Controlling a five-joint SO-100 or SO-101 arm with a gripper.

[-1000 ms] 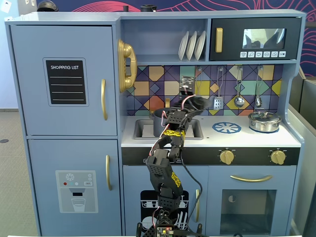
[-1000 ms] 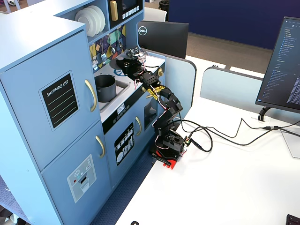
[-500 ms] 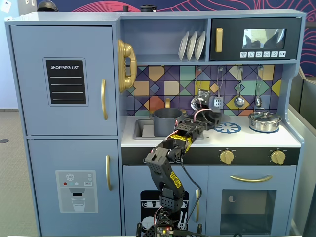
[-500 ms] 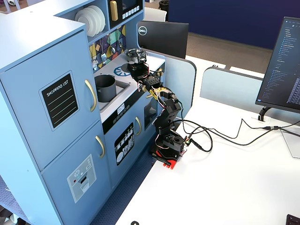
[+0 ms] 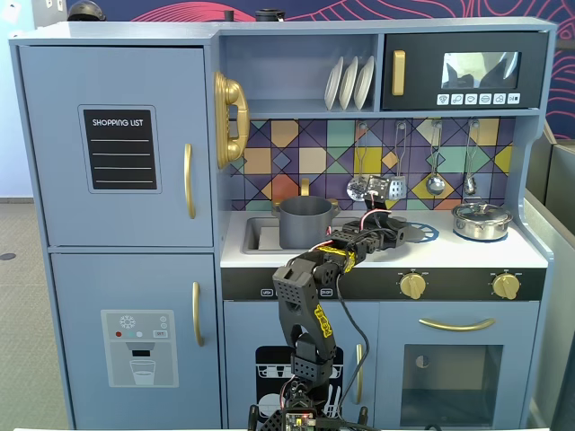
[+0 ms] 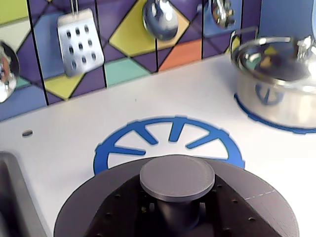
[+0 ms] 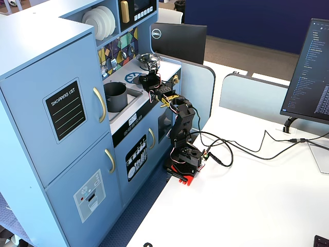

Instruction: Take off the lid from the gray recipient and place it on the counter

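1. One arm, one gripper (image 5: pixel 406 226), reaching over the white surface (image 5: pixel 467 251) of the toy kitchen toward the blue burner print (image 6: pixel 168 136).
2. One gray recipient (image 5: pixel 305 221), standing in the sink recess at the left of the surface in a fixed view; its top is open (image 7: pixel 116 96), with no lid on it.
3. One lid (image 6: pixel 247 207), a dark gray disc with a round central knob (image 6: pixel 177 177). In the wrist view it fills the lower edge, lying partly over the near rim of the burner print. Its lower part is cut off by the frame.
4. The gripper's dark fingers show in the wrist view, at the lower edge on both sides of the lid's knob; the lid hides whatever lies beneath it. In both fixed views the gripper tip is too small and dark to resolve. Cannot tell whether the gripper is clamped on the lid or parted.
5. Cannot tell whether the lid touches the surface or hangs just above it.
6. One shiny silver pot (image 5: pixel 482 221) with its own lid, on the right of the surface, well apart from the gray recipient.
7. Three white plates (image 5: pixel 349 83) on the shelf above.
8. Hanging utensils on the backsplash: a slotted spatula (image 6: pixel 79 42) and a ladle (image 6: pixel 160 19) are clear; others are cut off at the wrist view's edges.
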